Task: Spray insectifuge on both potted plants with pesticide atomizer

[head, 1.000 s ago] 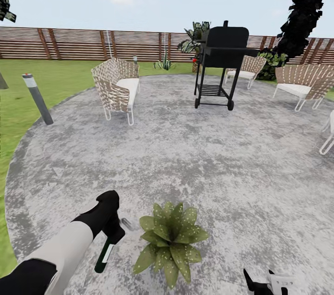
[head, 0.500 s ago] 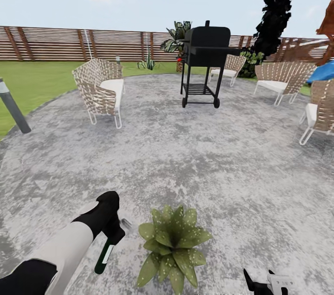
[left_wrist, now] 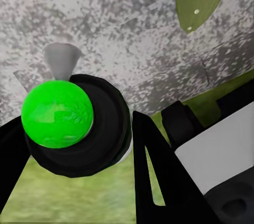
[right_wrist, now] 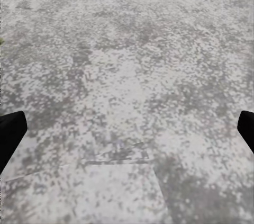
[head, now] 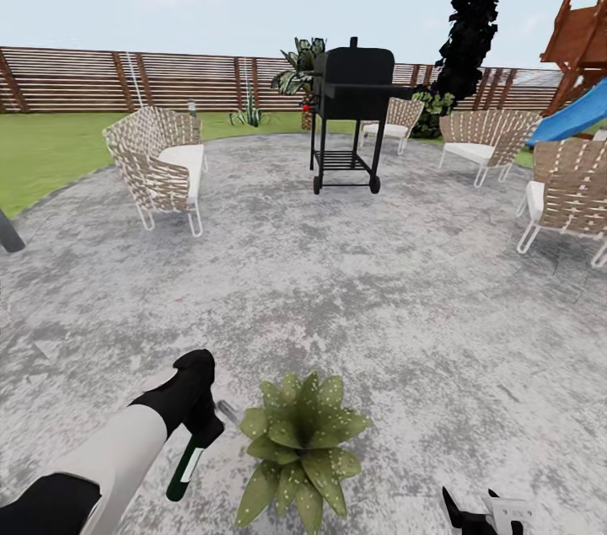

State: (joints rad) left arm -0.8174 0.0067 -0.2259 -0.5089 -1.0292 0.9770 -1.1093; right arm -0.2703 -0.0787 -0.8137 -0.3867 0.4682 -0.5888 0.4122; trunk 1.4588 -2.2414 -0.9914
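Nearest to us, our left arm reaches forward and low from the lower left of the head view, white forearm leading to a black wrist, and our left pincer (head: 202, 424) is clamped around the pesticide atomizer (head: 185, 468), whose dark body with its white label strip hangs down and back toward us below the fingers. In the left wrist view the atomizer (left_wrist: 79, 123) sits between the black fingers (left_wrist: 159, 176), seen end-on with a bright green ball over it and a pale cone of spray nozzle beyond. Just to the right of that pincer, close but not touching, one potted plant (head: 299, 442) spreads its speckled green leaves on the grey patio (head: 362, 282). Farther right and closer to us, our right pincer (head: 480, 514) peeks into view; its black fingertips (right_wrist: 11, 128) stand wide apart over bare paving. Well beyond the left pincer stand a woven chair (head: 158, 164), a black grill (head: 350, 118), more chairs, and finally the slatted wooden fence (head: 126, 80).
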